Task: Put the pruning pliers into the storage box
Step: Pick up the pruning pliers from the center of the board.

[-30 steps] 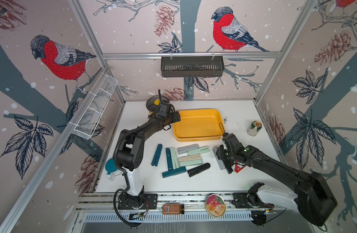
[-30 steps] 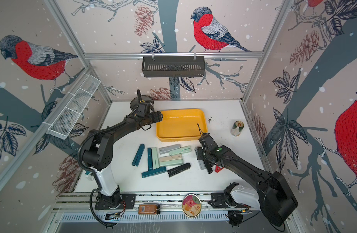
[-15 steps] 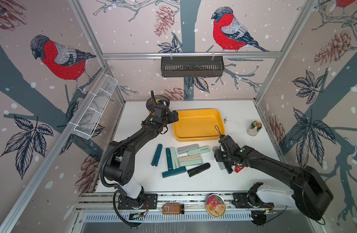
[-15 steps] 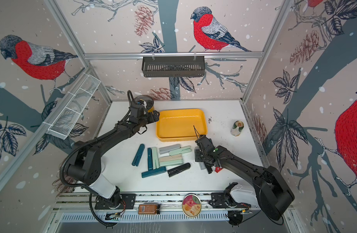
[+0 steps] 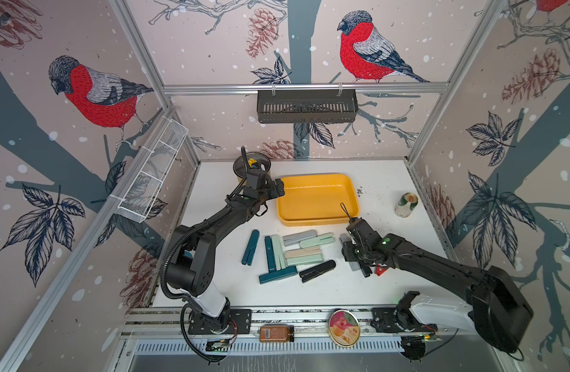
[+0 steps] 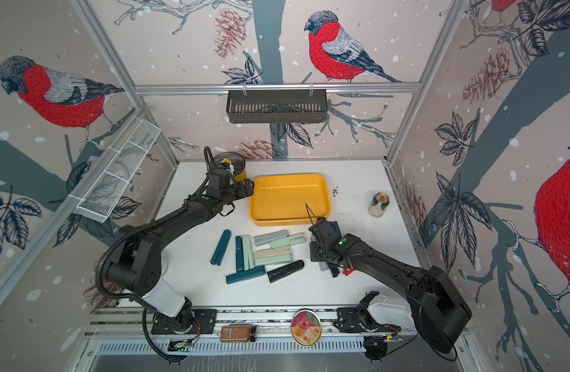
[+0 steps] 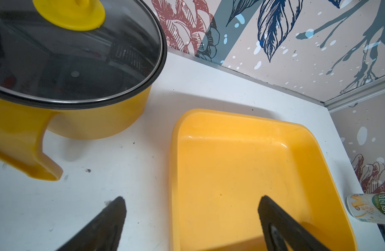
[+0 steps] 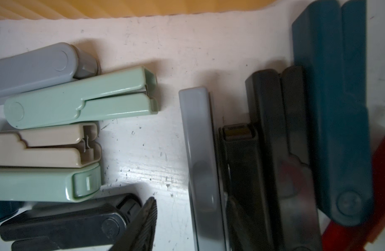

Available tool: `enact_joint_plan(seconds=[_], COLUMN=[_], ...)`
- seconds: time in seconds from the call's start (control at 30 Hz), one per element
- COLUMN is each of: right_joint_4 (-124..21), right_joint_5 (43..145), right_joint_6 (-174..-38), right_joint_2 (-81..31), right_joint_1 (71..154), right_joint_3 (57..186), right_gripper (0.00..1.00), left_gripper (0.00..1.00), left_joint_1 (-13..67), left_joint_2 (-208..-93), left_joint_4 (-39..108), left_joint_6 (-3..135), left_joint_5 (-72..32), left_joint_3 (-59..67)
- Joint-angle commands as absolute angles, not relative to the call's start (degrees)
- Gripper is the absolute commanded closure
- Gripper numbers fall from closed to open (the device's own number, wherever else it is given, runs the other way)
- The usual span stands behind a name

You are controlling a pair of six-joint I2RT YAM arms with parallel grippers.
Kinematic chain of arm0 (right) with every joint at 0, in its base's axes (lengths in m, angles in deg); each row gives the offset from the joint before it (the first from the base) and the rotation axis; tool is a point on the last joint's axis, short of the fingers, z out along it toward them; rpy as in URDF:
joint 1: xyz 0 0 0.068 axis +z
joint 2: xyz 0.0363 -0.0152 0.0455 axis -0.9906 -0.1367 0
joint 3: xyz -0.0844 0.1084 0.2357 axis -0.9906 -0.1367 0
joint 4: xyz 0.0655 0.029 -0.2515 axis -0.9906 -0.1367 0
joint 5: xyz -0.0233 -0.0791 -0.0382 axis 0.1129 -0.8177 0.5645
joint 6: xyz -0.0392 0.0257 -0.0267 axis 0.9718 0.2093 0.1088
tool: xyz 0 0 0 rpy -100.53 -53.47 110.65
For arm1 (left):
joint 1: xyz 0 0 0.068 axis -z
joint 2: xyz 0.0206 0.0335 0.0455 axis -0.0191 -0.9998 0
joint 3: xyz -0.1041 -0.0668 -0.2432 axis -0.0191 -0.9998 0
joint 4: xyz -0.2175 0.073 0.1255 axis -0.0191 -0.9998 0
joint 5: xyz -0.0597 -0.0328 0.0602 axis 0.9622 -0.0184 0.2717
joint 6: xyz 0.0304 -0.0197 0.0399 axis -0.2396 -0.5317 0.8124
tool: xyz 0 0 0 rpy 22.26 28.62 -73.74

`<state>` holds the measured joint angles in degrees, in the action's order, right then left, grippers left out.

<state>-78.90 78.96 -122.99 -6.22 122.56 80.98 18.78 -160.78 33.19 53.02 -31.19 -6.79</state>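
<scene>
1. Fingers [image 8: 143, 223] of the right gripper [image 5: 351, 257] hung over tightly packed pruning pliers [image 8: 200, 152] just in front of the empty storage box [image 5: 319, 199]. Both fingers showed, about half open. Closing there risked pinching two at once.
2. The left gripper [image 7: 192, 202] stood wide apart and empty, straddling the box's left wall. Lowering it could shove the box.

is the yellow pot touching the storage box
Apart. The left wrist view shows a strip of bare white table between the yellow pot and the storage box rim.
</scene>
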Motion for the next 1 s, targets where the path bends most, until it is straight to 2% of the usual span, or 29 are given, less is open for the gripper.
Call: enact_joint_plan(seconds=[0.0, 0.7, 0.97], right_joint_4=[-80.0, -78.7, -78.5], right_joint_5=[78.2, 77.0, 75.5], right_joint_6=[-124.0, -123.7, -123.1], right_joint_2=[-6.7, -13.2, -14.4], right_joint_1=[122.8, 124.9, 125.5], right_joint_3=[80.6, 81.8, 83.7], right_gripper=[0.49, 0.54, 0.66], left_gripper=[0.05, 0.06, 0.05], left_joint_1=[18.7, 18.7, 18.7], left_joint_2=[-160.3, -158.8, -158.4], left_joint_4=[35.0, 34.1, 33.8], left_joint_6=[52.8, 53.6, 53.6], left_joint_5=[-32.0, -33.6, -34.2], left_joint_3=[-7.1, -8.0, -8.5])
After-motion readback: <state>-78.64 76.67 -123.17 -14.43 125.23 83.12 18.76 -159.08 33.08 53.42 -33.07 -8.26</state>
